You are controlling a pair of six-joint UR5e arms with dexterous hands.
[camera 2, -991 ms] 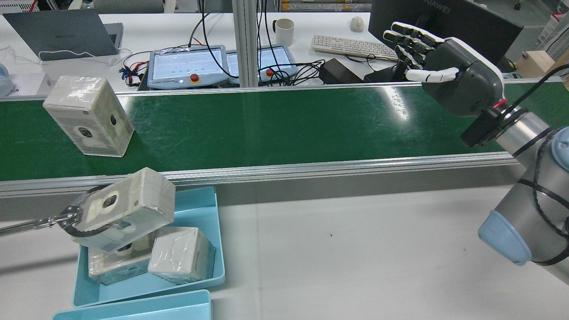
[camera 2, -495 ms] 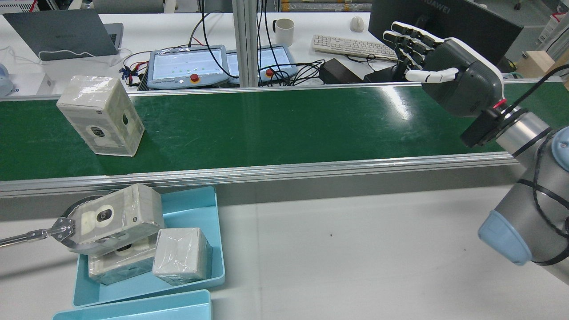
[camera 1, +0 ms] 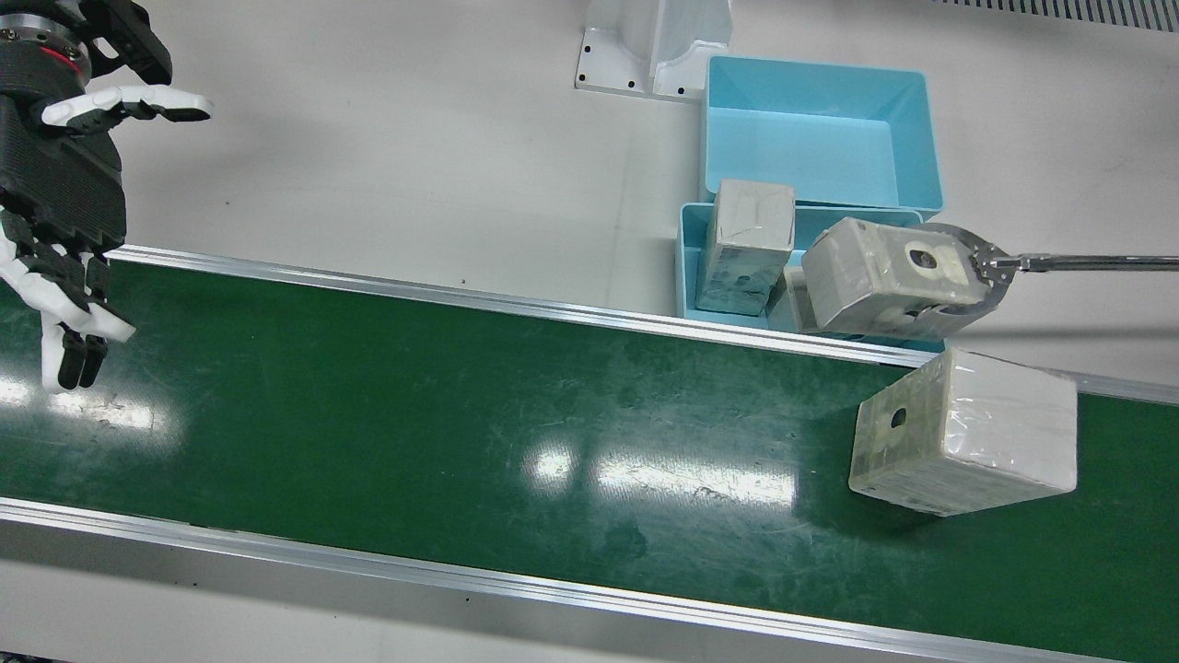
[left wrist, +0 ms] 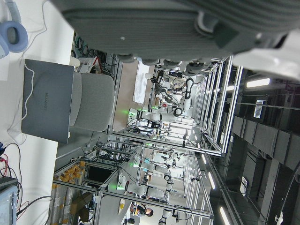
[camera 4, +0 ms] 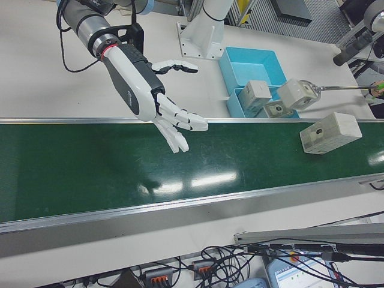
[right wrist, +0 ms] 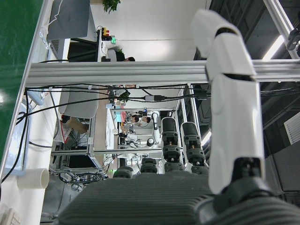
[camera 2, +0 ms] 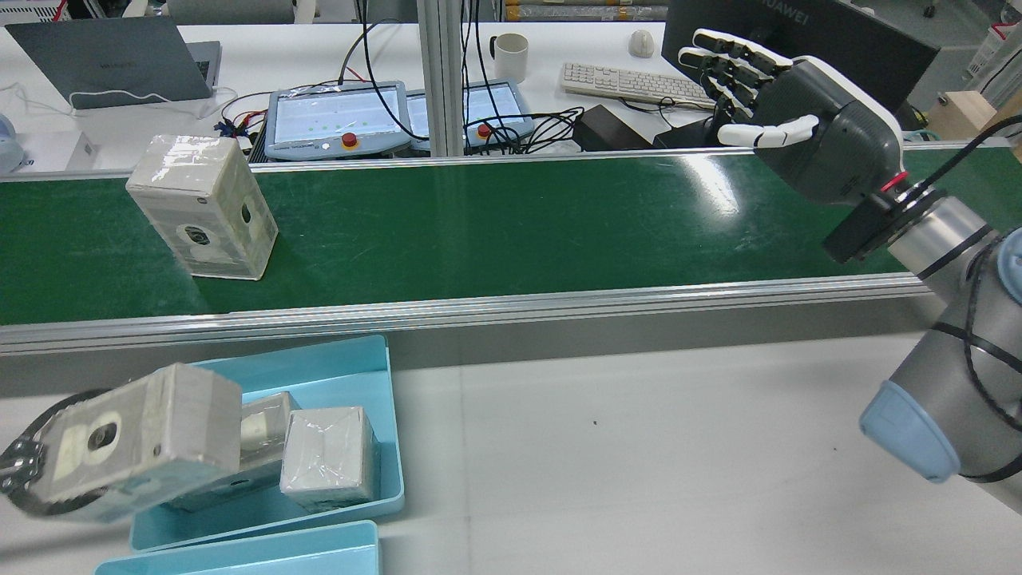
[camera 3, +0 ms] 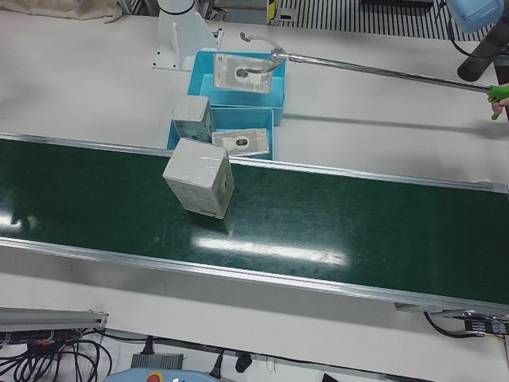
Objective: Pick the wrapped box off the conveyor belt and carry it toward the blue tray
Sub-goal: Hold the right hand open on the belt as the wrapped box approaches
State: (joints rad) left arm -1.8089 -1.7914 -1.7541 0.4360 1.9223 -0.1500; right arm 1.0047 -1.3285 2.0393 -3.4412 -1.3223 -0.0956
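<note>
Glossy film-wrapped box point(camera 2: 204, 205) sat on the scuffed green belt point(camera 2: 495, 224). Right robot hand point(camera 2: 786, 120) hovered open, fingers spread. Left robot hand was open and empty.

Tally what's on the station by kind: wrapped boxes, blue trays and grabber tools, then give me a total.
Wrapped boxes: 4 (one on the conveyor belt at, one in the claw, two in a tray)
Blue trays: 2
Grabber tool: 1
Total: 7
</note>
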